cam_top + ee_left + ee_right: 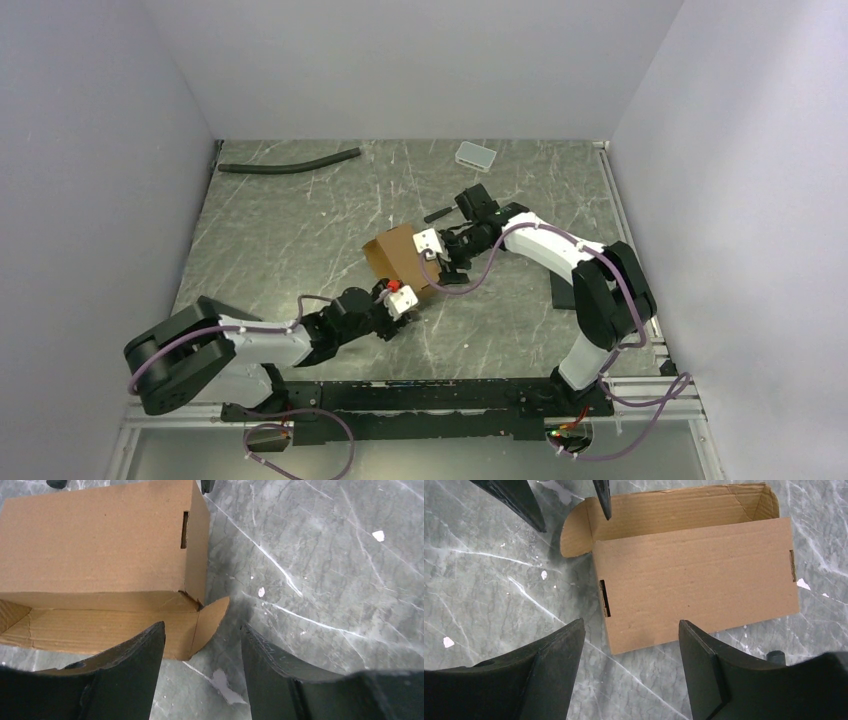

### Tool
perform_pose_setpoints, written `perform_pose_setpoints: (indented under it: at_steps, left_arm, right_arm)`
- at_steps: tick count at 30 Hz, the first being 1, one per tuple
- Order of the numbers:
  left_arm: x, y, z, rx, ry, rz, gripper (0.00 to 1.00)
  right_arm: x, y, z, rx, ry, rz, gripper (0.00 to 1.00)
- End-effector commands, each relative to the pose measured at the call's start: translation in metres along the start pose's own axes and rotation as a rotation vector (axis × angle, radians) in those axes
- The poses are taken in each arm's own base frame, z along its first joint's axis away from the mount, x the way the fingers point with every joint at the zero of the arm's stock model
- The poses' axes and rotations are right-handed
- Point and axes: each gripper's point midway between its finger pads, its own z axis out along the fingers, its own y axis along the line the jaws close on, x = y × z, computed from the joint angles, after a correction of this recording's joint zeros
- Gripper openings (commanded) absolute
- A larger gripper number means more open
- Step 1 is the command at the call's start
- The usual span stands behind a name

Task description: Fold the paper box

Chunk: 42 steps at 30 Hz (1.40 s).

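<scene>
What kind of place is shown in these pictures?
Most likely a robot test cell in a laboratory. Plain grey walls enclose a marbled table, the left arm and right arm are bolted at its near edge, and the paper box and a black hose lie on it.

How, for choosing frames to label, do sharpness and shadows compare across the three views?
Top external: even soft light, paper box small in frame. Left wrist: cardboard crisp, soft shadow beside it, left end effector dark and featureless. Right wrist: box equally sharp, right end effector just as dark.
</scene>
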Motion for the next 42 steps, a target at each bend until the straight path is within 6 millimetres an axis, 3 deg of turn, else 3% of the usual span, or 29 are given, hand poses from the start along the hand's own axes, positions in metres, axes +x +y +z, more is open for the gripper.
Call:
perform_pose_setpoints:
  at_steps: [1,6,9,12,20,23,31,38,42]
  left_arm:
    - [-0.024,0.008,0.014,-0.031,-0.072,0.063,0.61]
    - [-0.016,0.008,0.021,-0.028,-0.032,0.081,0.47]
    - [-0.012,0.012,0.021,-0.049,-0.012,0.084,0.32]
    - [-0.011,0.015,0.021,-0.065,-0.006,0.077,0.22]
    - [-0.008,0.015,0.02,-0.065,0.017,0.069,0.08]
    - [-0.007,0.014,0.02,-0.063,0.022,0.061,0.04]
    - [-0.007,0.016,0.017,-0.081,0.009,0.044,0.0]
    - [-0.009,0.016,0.018,-0.081,-0.002,0.03,0.0]
    - [-0.008,0.015,0.018,-0.082,-0.005,0.006,0.0]
  right_arm:
    - [-0.014,-0.005,-0.008,0.011,-0.091,0.025,0.72]
    - [-0.015,-0.005,-0.015,0.017,-0.125,0.052,0.72]
    - [-0.013,-0.004,-0.014,0.014,-0.125,0.061,0.72]
    - [-0.014,-0.005,-0.013,0.011,-0.133,0.087,0.72]
    - [-0.016,-0.017,-0.007,0.045,-0.157,0.245,0.74]
    - [-0.013,-0.029,-0.008,0.094,-0.144,0.368,0.78]
    - [0.006,-0.062,-0.004,0.231,-0.13,0.759,0.77]
    - [0.03,-0.061,0.011,0.231,-0.071,0.902,0.76]
    - [0.045,-0.056,0.02,0.222,-0.025,0.948,0.7]
